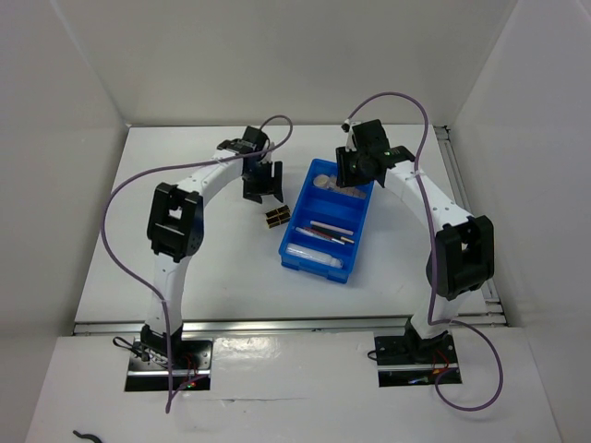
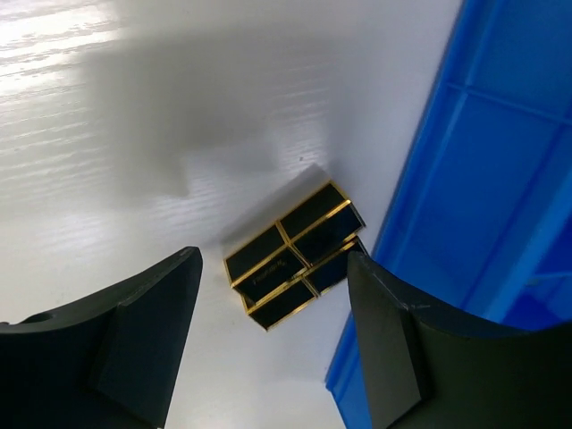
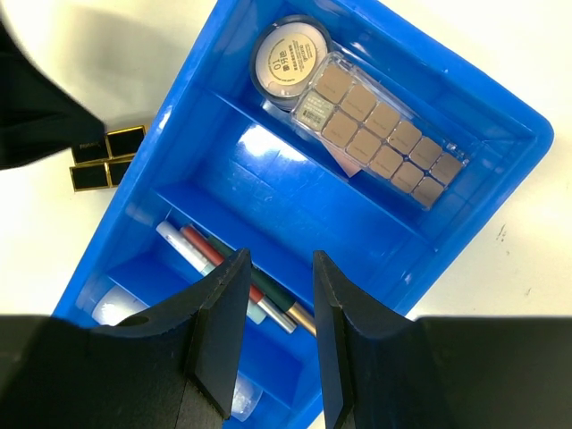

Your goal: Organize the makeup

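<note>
A black palette with gold squares (image 1: 276,216) (image 2: 290,255) lies flat on the white table, just left of the blue divided bin (image 1: 314,269). My left gripper (image 1: 261,180) (image 2: 273,264) hangs open above the palette, touching nothing. Over the bin's far end, my right gripper (image 1: 355,166) (image 3: 280,259) stands open with a narrow gap and nothing in it. The bin's far compartment holds a round compact (image 3: 288,61) and a clear case of tan squares (image 3: 380,125). Thin pencils (image 3: 228,264) lie in a nearer compartment, and a clear tube (image 3: 112,302) in the nearest.
The bin's blue wall (image 2: 483,206) runs close beside my left gripper's right finger (image 2: 384,340). White walls enclose the table at the back and sides. Purple cables (image 1: 120,194) loop over both arms. A metal rail (image 1: 459,189) lines the right edge.
</note>
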`<state>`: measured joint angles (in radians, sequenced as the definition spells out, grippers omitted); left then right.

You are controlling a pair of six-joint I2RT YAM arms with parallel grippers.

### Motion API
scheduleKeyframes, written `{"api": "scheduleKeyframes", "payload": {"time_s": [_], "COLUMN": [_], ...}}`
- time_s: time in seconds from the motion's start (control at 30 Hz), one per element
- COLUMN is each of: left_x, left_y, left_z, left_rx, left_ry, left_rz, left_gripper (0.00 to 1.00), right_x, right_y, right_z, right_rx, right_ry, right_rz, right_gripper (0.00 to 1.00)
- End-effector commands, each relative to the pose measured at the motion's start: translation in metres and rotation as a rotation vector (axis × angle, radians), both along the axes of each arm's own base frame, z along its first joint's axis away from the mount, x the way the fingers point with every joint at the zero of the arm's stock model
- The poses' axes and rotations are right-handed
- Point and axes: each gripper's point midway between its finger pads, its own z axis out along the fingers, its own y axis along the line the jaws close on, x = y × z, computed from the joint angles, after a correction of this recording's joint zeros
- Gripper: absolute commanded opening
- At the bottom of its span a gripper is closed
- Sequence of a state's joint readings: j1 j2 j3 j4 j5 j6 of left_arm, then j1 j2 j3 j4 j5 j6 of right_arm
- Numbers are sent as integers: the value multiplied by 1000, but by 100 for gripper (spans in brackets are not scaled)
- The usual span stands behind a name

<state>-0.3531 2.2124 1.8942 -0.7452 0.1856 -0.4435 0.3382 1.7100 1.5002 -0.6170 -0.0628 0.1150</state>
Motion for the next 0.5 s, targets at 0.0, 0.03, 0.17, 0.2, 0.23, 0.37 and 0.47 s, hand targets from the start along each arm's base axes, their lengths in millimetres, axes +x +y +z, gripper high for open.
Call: {"api": "scheduleKeyframes", "payload": {"time_s": [0.0, 0.03, 0.17, 0.2, 0.23, 0.37, 0.47], "left_x": [-9, -8, -15, -15, -13, -20, -19], "left_y": [0, 2, 9, 12, 15, 36, 53], "left_z": [-19, -20, -33, -36, -37, -46, -44], "left_rx": [54, 66, 129, 145, 165, 268, 322], "left_ry": [57, 50, 82, 88, 81, 105, 96], "left_rz": [-40, -49, -50, -46, -38, 9, 72], "left_gripper": [79, 79, 79, 79, 79, 79, 78], "right_x": [2, 2, 2, 2, 2, 2, 2], "right_y": [2, 2, 2, 2, 2, 2, 2], "right_z": [27, 27, 27, 27, 27, 27, 27], "right_rx": [9, 9, 9, 9, 9, 9, 9], "right_ry": [-57, -57, -57, -57, -57, -57, -57], "right_rz": [-5, -5, -5, -5, -5, -5, -5], "right_gripper": [42, 42, 42, 42, 42, 42, 42]}}
